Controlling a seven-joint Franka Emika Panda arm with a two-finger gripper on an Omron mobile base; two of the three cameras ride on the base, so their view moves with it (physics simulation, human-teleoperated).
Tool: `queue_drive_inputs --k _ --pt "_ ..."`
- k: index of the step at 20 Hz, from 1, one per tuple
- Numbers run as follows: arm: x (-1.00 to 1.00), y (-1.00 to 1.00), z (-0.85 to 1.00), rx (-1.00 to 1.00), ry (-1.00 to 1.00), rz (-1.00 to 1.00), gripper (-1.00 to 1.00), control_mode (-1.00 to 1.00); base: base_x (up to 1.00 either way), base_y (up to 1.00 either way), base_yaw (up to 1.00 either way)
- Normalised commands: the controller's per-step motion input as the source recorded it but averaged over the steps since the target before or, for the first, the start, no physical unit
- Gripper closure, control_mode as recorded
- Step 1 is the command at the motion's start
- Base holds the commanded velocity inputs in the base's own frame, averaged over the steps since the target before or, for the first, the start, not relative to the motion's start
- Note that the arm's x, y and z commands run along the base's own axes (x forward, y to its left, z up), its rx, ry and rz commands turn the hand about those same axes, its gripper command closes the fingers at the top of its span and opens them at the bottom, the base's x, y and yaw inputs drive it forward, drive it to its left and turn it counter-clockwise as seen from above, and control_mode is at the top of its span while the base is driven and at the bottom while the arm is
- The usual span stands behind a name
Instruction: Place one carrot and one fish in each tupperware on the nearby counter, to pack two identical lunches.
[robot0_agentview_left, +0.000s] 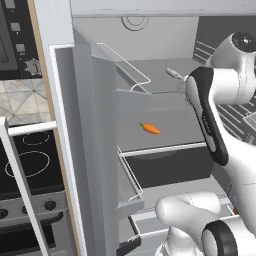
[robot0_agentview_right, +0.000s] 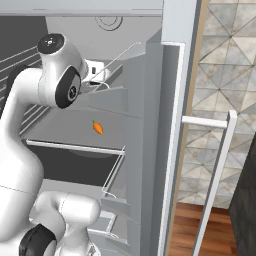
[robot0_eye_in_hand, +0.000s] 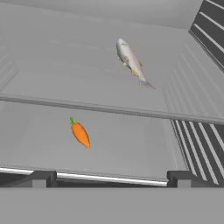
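A bright orange carrot (robot0_eye_in_hand: 80, 133) with a green top lies on a grey shelf inside the open fridge; it is also the small carrot (robot0_agentview_left: 150, 128) (robot0_agentview_right: 98, 127) in both base views. On the shelf above it, further back, lies a slim silver-grey fish (robot0_eye_in_hand: 131, 62) (robot0_agentview_left: 175, 74). My gripper (robot0_eye_in_hand: 111, 178) is open and holds nothing, in front of the lower shelf's edge and apart from both. Its hand (robot0_agentview_right: 96, 74) reaches into the fridge at upper-shelf height. The tupperware and the counter are out of view.
The fridge doors stand open on both sides, the left door (robot0_agentview_left: 95, 150) with wire-fronted bins and the right door (robot0_agentview_right: 150, 150). Each carries a white bar handle (robot0_agentview_right: 217, 175). A black stovetop (robot0_agentview_left: 27, 162) lies left. Slatted wall ribs (robot0_eye_in_hand: 205, 135) line the fridge's right side.
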Motion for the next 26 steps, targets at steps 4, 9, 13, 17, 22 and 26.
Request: queue_drive_inputs --k 4,9,13,17,22,26 --pt "0.79 -0.33 0.0 0.0 0.01 0.0 -1.0 -1.0 0.0 0.0 0.0" --pt "0.82 -0.22 0.0 0.0 0.04 0.0 -1.0 -1.0 0.0 0.0 0.0" --pt "0.81 -0.02 0.0 0.0 0.05 0.0 -1.0 -1.0 0.0 0.0 0.0" --pt "0.78 0.0 -0.05 0.0 0.01 0.0 -1.0 -1.0 0.0 0.0 0.0" --pt "0.79 0.0 -0.08 0.0 0.01 0.0 -1.0 -1.0 0.0 0.0 0.0" --pt "0.48 0.0 -0.29 0.0 0.0 0.0 -1.0 -1.0 0.0 0.0 0.0"
